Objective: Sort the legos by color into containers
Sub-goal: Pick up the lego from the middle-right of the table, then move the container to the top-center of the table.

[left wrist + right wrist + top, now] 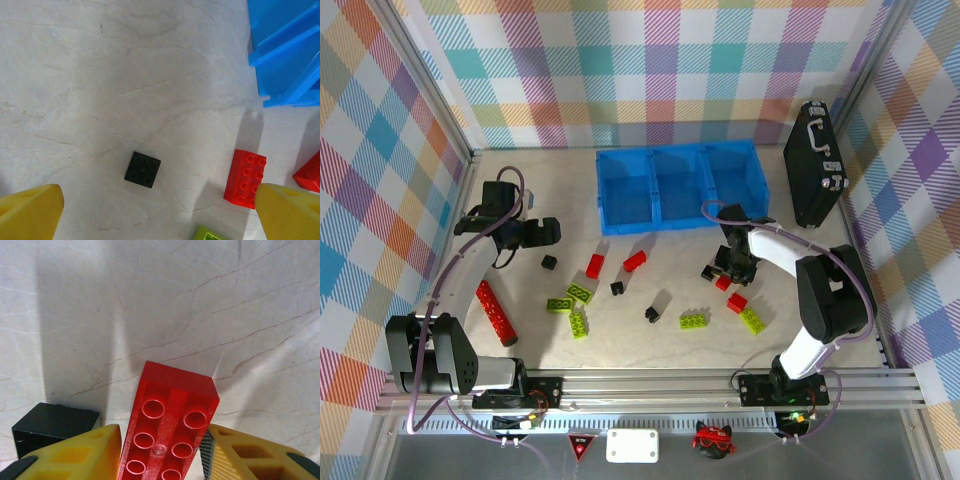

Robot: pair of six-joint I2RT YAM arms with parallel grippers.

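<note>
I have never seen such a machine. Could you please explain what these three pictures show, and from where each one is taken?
The machine is two robot arms fixed at the near edge of a table. The overhead picture looks down from above and behind them. The other two come from small cameras on the wrists, so you see each arm's own yellow fingers.

On the table lie small red, green and black bricks, three joined blue bins at the back, and a black case on the right.

The left gripper is open and holds nothing; a black brick lies on the table ahead of its fingers, a red brick beside the right finger.

The right gripper has a different red brick between its fingers, studs facing the camera. Whether the grip is already firm, I cannot tell.
</note>
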